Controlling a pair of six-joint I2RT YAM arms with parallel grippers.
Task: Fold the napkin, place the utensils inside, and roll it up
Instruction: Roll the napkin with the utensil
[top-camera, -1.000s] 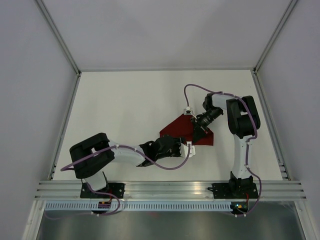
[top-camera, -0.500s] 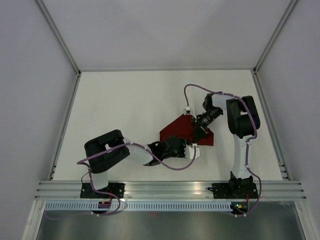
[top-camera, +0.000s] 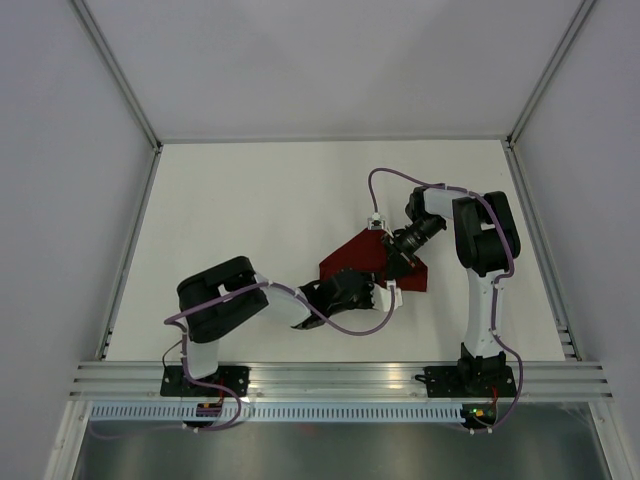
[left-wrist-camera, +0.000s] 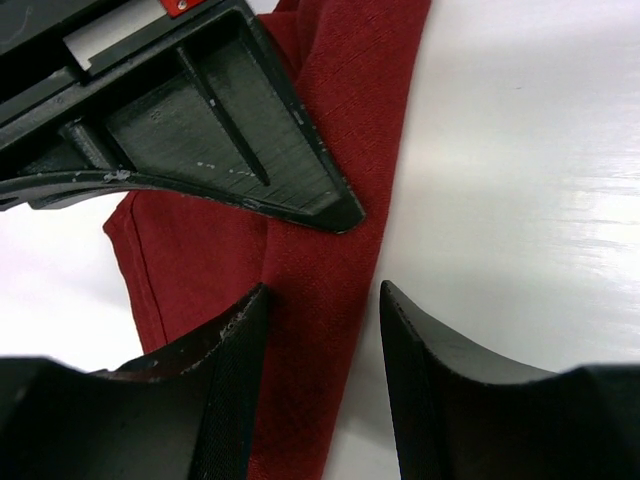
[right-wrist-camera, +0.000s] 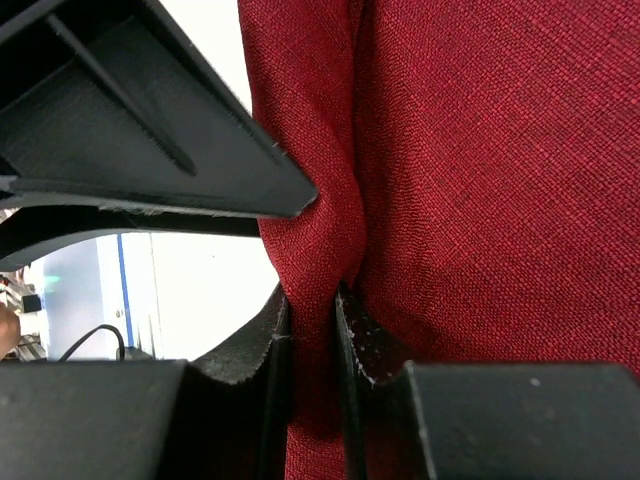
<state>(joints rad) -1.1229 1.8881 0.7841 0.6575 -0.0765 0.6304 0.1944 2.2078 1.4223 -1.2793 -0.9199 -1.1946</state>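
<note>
Has brought the left claw (left-wrist-camera: 322, 290) astride the edge of the napkin (left-wrist-camera: 370, 100), jaws apart. Keeps the right claw (right-wrist-camera: 312, 298) clamped on a cloth ridge, seemingly ready to fold.

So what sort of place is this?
Probably a robot test bench: a left arm and a right arm bolted to a metal rail, a white table, plain walls, one napkin.

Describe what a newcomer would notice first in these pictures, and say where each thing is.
The dark red napkin stands out against the white table, lying right of centre between the two arms. The right gripper pinches a raised fold of the cloth. The left gripper stands open, its fingers straddling the napkin's edge.
</note>
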